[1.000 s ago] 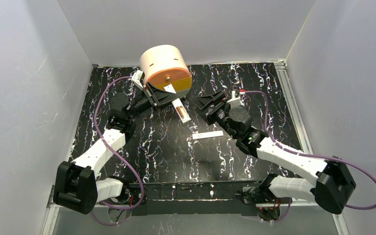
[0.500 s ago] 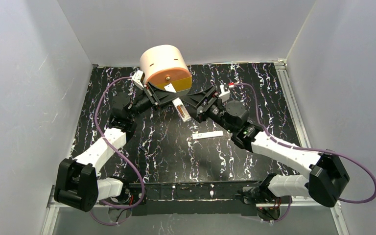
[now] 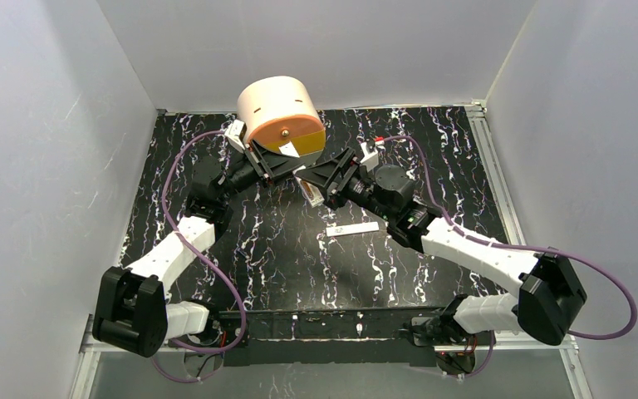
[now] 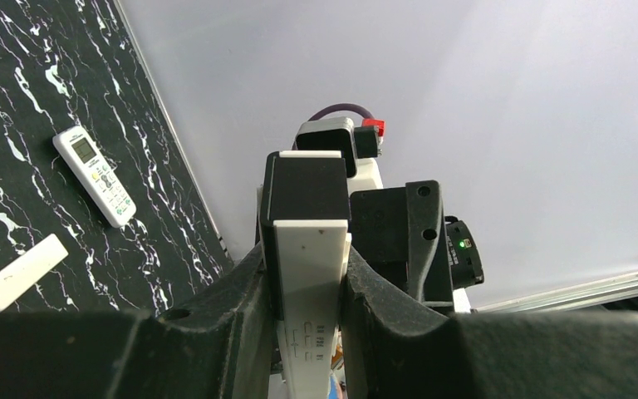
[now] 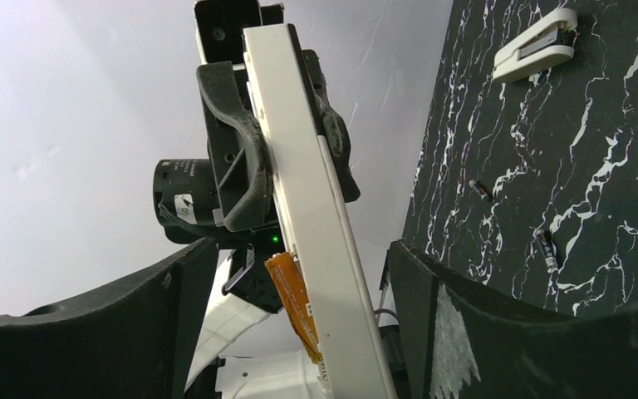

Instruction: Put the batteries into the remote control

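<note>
The remote control (image 4: pixel 94 175), white with a small screen and buttons, lies face up on the black table near a wall; the top view does not show it. Two batteries (image 5: pixel 480 189) (image 5: pixel 547 249) lie loose on the table. My left gripper (image 3: pixel 287 166) (image 4: pixel 307 291) is shut on a long white bar (image 3: pixel 310 193) (image 4: pixel 309 249) held in the air, with an orange-brown strip (image 5: pixel 291 303) in its open side. My right gripper (image 3: pixel 330 174) (image 5: pixel 299 249) is open and empty, its jaws standing on either side of the bar's free end without touching it.
A thin white strip (image 3: pixel 351 229) (image 4: pixel 12 274) lies mid-table. A white-grey wedge-shaped piece (image 5: pixel 536 50) lies beyond the batteries. A big cream cylinder with an orange face (image 3: pixel 281 116) hides the back middle. Grey walls enclose the table on three sides.
My right arm has swung left towards the left gripper, and its open jaws now straddle the held bar's free end. The left arm and bar have barely moved.
</note>
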Available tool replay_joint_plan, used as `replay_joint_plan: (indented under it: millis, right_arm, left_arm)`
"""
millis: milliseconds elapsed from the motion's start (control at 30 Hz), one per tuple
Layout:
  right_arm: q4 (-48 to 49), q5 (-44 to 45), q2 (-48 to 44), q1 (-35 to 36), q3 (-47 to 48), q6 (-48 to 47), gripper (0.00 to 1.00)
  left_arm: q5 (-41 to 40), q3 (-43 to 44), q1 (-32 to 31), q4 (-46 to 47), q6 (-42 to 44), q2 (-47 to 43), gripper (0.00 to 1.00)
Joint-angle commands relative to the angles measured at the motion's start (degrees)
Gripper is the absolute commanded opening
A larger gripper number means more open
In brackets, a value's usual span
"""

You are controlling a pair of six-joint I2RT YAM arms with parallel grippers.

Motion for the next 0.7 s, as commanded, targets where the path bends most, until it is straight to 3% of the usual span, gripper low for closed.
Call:
replay_joint_plan:
  millis: [0,667]
  right_arm:
    - [0.89,-1.41,0.72,0.07,2.54,-0.47,0.81]
    - [5.1,-4.07,1.1,0.1,-0.76,3.88,0.5]
  left_arm:
    - [1.0,1.28,0.14,1.42,1.36,-0.6,0.0]
    - [0.57,2.16,0.14,1.99,0.69,-2.75,0.0]
